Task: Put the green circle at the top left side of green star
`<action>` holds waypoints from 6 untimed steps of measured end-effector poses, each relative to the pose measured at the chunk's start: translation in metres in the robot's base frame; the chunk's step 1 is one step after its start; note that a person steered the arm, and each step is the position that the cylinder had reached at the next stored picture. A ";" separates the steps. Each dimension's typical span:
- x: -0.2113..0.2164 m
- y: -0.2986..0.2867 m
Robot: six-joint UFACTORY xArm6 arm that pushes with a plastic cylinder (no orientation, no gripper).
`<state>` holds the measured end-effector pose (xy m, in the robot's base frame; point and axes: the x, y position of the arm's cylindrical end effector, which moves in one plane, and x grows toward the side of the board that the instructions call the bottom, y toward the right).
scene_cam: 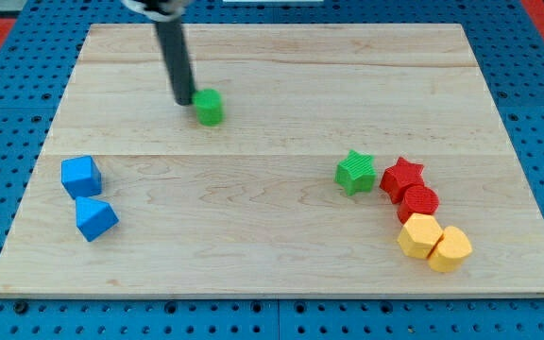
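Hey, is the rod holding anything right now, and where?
Nothing is held. My tip sits just at the view's left of the green circle; contact cannot be told.

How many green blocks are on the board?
2: the green circle near the view's top, just right of my tip, and the green star right of centre. None seems hidden.

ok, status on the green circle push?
My tip at the green circle, on its left side in view. Circle sits up-left of the green star, well apart. Board between them open; red star beyond it.
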<state>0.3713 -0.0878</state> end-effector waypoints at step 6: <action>0.041 0.177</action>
